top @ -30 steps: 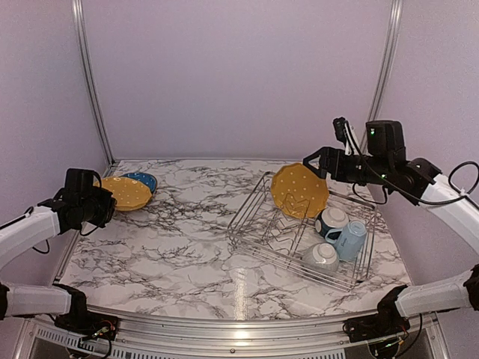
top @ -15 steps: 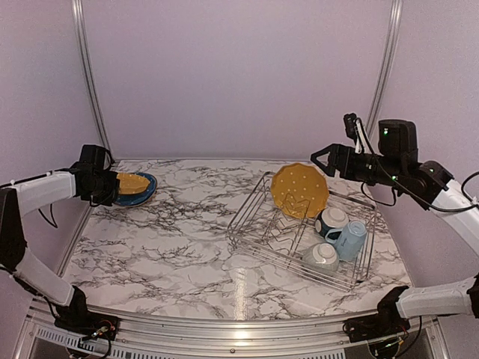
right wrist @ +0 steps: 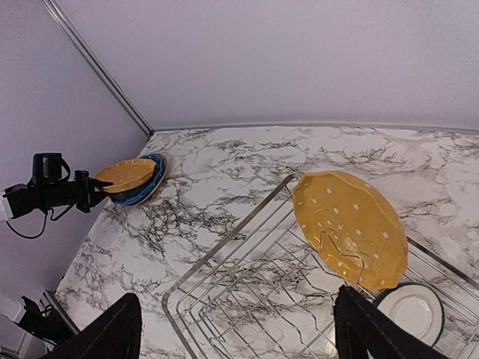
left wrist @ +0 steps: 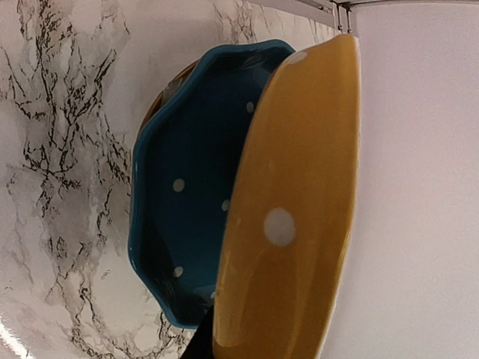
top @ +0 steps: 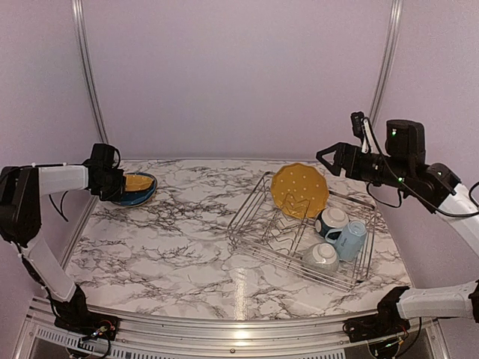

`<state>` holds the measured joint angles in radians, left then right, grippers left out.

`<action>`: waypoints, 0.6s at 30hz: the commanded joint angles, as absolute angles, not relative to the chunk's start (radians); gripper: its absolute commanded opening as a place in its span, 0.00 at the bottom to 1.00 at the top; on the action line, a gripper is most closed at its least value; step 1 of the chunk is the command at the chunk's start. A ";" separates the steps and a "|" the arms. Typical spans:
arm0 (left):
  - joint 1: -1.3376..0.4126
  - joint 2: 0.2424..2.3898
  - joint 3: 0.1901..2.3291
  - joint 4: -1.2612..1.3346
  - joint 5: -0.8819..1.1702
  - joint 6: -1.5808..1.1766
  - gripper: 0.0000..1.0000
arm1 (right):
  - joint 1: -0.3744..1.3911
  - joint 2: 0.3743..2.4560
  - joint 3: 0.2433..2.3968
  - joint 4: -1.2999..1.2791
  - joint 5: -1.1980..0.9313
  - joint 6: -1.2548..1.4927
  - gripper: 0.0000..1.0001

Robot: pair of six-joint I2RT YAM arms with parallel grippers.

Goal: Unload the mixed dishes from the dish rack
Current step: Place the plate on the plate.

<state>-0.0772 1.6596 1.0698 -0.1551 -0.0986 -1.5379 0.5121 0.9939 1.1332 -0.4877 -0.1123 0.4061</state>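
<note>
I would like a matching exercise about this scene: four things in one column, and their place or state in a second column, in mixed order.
Column one
1 blue plate
2 light blue mug
3 left hand
4 right hand

Column two
a open, holding nothing
b inside the rack
c shut on a yellow plate
d far left of the table

Pairs: 1-d, 2-b, 3-c, 4-a

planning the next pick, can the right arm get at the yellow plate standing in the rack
Probably yes. The right gripper is open and hangs above and right of the yellow plate, whose top edge stands clear of the dish rack. The mug and bowls sit lower, off that path.
</note>
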 commanded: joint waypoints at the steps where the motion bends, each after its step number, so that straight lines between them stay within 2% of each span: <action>1: -0.072 1.691 1.108 -0.083 -0.113 -1.548 0.00 | 0.508 0.983 1.124 -0.500 -0.097 0.397 0.85; 12: -0.073 1.676 1.039 -0.074 -0.104 -1.519 0.32 | 0.507 0.998 1.118 -0.480 -0.100 0.397 0.86; 15: -0.073 1.655 1.016 -0.075 -0.105 -1.513 0.46 | 0.507 1.003 1.124 -0.481 -0.100 0.393 0.86; 18: -0.073 1.634 1.005 -0.077 -0.110 -1.496 0.52 | 0.508 1.006 1.126 -0.482 -0.098 0.390 0.86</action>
